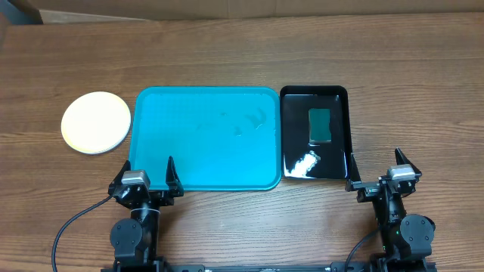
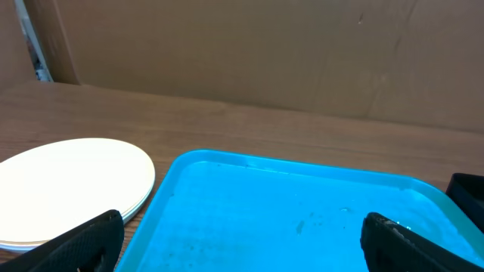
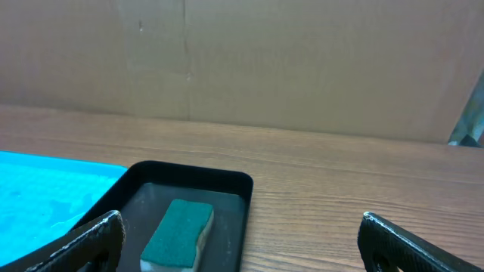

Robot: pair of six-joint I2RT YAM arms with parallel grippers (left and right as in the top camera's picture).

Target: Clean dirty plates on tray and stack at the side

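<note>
The plates (image 1: 96, 122) lie in one stack on the wooden surface (image 1: 227, 53), just beside the left end of the turquoise tray (image 1: 204, 140). The left claw (image 1: 147, 168) and the right claw (image 1: 376, 160) are both spread wide, near the front edge.

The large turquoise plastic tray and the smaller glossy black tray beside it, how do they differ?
The large turquoise rectangular plastic tray is clearly bigger than the small glossy black rectangular tray. The turquoise tray holds no objects, only faint marks; the black tray holds a green sponge. The turquoise looks matt, the black shiny. Both have rounded corners and raised rims, and lie flat side by side on the wooden table.
</note>
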